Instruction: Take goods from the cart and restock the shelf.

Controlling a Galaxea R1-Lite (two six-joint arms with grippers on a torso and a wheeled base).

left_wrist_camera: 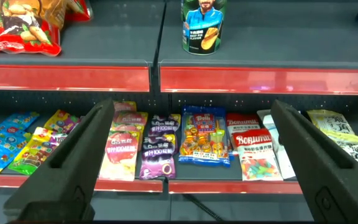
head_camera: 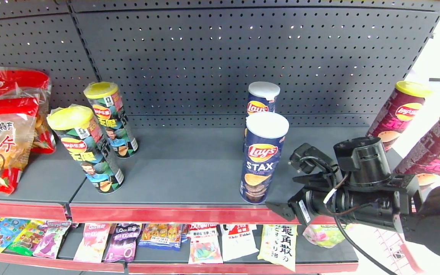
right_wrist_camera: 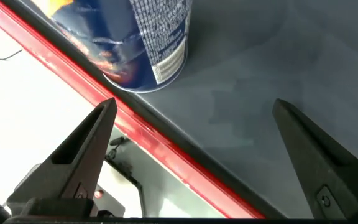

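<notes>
Grey pegboard point(head_camera: 204, 57) backs a dark grey metal shelf point(head_camera: 189, 168) with a red front lip point(head_camera: 159, 214), and we're right up at it. My right gripper point(right_wrist_camera: 194, 106) sits at that lip, jaws spread wide with nothing between them, just beside a tall navy-blue crisp tube with a white lid point(head_camera: 262, 160). That tube stands upright near the shelf's front edge, apart from my fingers. My left gripper point(left_wrist_camera: 191, 106) hangs lower, jaws likewise wide and empty, facing the flat sweet packets point(left_wrist_camera: 204, 140) on the lower shelf.

By my reading, the placing step is done for this tube: it's on the shelf and I've nothing in hand. The next move calls for drawing the right arm straight back, away from the tube, so no finger clips it and tips it over the lip. Then it's a turn to the cart for another item.

Count time!
- **Navy-blue tubes:** two, with the second navy-blue tube point(head_camera: 262, 99) directly behind the first, near the pegboard.
- **Green-and-black crisp tubes with yellow lids** point(head_camera: 86, 152) point(head_camera: 111, 118): two, toward the left.
- **Maroon crisp tubes with yellow lids** point(head_camera: 399, 110) point(head_camera: 434, 149): two, far right.
- **Red-topped clear snack bags** point(head_camera: 2, 145) point(head_camera: 17, 82): two, far left.
- **Sweet packets below:** one overlapping row, too crowded for me to count surely.
</notes>
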